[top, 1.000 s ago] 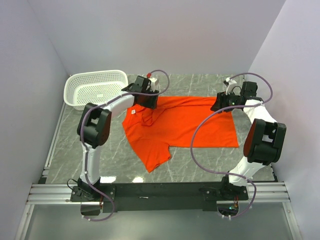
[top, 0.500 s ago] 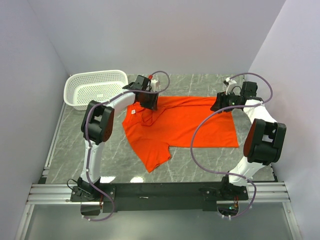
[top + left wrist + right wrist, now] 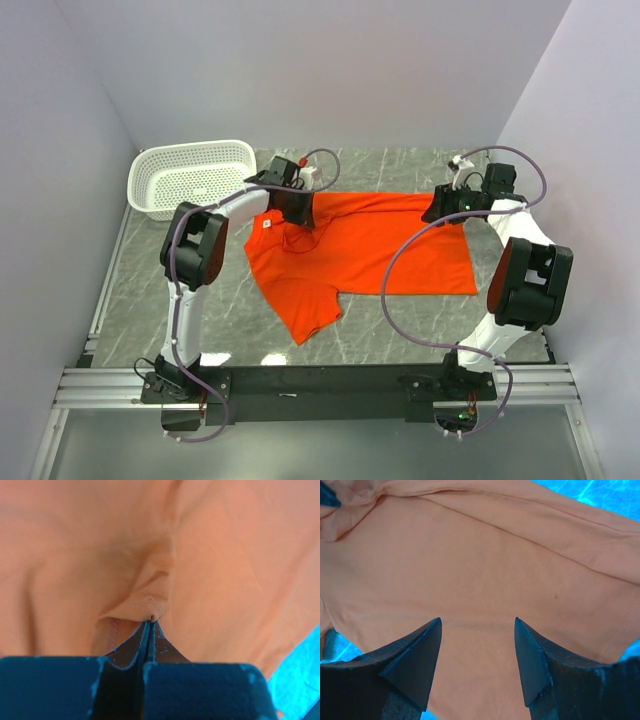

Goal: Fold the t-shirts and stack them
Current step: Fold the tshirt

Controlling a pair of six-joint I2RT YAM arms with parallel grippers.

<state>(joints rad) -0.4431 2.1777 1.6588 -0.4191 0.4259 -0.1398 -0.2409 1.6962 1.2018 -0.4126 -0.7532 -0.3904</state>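
Left tool (image 3: 151, 622) clamped a fold of the soft, limp shirt (image 3: 370, 250); right tool (image 3: 477, 622) stood apart; edges seemed best holds.

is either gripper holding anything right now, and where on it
The left gripper pinches a small raised fold of the t-shirt near its far left corner. The right gripper hangs open over the cloth, holding nothing.

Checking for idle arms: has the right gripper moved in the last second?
No. The right gripper hangs open over the same far-right corner of the t-shirt, unshifted against the table's far edge.
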